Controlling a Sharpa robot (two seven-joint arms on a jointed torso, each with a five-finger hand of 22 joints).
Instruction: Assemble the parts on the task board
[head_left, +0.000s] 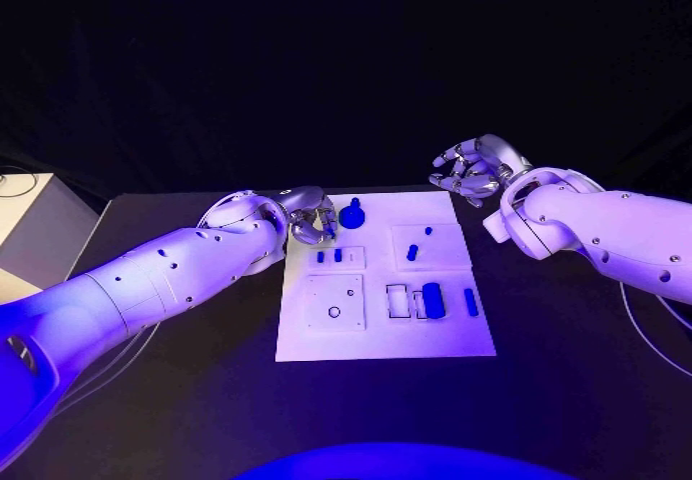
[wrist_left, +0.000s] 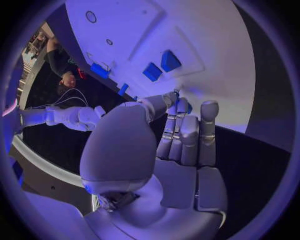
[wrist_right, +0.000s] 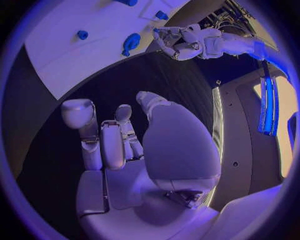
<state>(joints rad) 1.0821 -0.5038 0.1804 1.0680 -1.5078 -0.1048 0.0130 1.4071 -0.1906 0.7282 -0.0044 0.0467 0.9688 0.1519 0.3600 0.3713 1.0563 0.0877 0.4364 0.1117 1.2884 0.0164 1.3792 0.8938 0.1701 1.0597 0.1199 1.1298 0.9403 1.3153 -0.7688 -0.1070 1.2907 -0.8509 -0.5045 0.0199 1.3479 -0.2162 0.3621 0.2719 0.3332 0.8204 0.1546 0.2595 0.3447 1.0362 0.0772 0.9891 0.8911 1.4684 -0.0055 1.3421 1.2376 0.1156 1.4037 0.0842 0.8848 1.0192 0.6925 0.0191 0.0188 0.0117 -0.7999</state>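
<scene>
The white task board (head_left: 378, 340) lies mid-table. Blue parts on it: a round knob (head_left: 352, 214) at the far left, two short pegs (head_left: 329, 256), a peg (head_left: 413, 252), a thick block (head_left: 433, 300) and a slim bar (head_left: 472, 301). My left hand (head_left: 307, 215) hovers at the board's far left corner, right beside the knob. Its fingers (wrist_left: 184, 130) are drawn together against the thumb, with a small blue piece (wrist_left: 189, 107) pinched at the tips. My right hand (head_left: 476, 168) hangs beyond the far right corner, off the board, fingers (wrist_right: 122, 130) loosely bent and apart, holding nothing.
A white box (head_left: 36, 225) stands at the table's left edge. A cable (head_left: 642, 320) trails along the right side. A square plate with a hole (head_left: 333, 302) sits on the board's near left. Bare black table surrounds the board.
</scene>
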